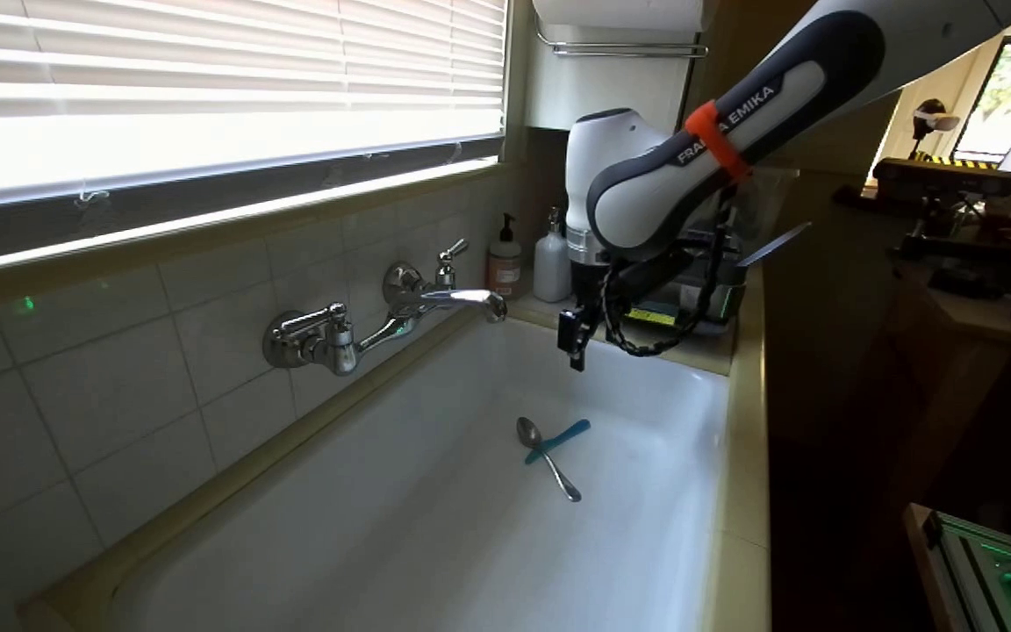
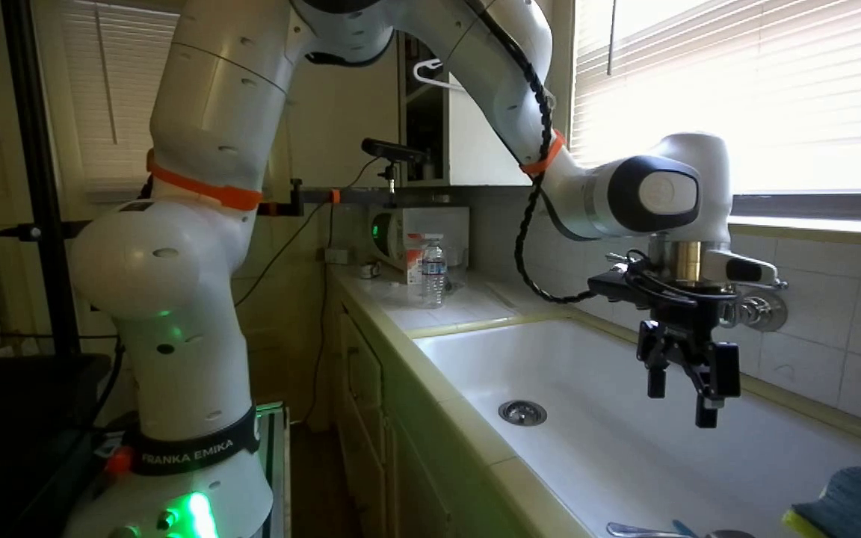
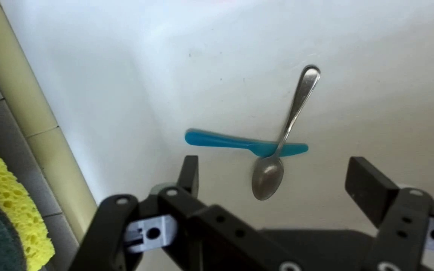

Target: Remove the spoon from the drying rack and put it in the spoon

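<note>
In an exterior view, the spoon (image 1: 551, 463) lies on the floor of the white sink (image 1: 435, 544), handle toward the near right, bowl toward the far left, crossing over a blue knife (image 1: 565, 435). The gripper (image 2: 681, 400) hangs over the sink, its fingers wide apart. A chrome faucet (image 1: 462, 298) juts from the left wall (image 1: 119, 395); past the far rim sit a sponge (image 3: 9, 195) and, farther left, two pump bottles (image 1: 552, 270).

In an exterior view: high, looking along bench (image 1: 746, 491) front edge. In an exterior view: off that edge, facing back toward microwave (image 2: 451, 221). Wrist: close, top-down. All share sink (image 3: 375, 75).
</note>
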`<state>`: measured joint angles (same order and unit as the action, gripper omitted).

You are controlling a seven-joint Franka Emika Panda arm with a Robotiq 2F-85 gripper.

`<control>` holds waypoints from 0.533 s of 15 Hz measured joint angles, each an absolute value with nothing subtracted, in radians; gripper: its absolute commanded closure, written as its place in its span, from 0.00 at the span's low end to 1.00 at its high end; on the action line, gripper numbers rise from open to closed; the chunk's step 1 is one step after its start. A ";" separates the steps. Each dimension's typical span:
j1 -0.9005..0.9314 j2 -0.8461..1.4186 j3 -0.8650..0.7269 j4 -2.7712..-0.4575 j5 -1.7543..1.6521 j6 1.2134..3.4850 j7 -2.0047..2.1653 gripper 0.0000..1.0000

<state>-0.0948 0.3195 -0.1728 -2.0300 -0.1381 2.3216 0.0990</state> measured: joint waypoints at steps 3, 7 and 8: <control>-0.096 0.275 -0.173 -2.062 -0.139 2.351 0.099 0.00; -0.100 0.215 -0.173 -2.122 -0.138 2.455 0.099 0.00; -0.100 0.202 -0.173 -2.137 -0.138 2.475 0.099 0.00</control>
<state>-0.1000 0.2018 -0.1726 -2.1369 -0.1384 2.4754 0.0990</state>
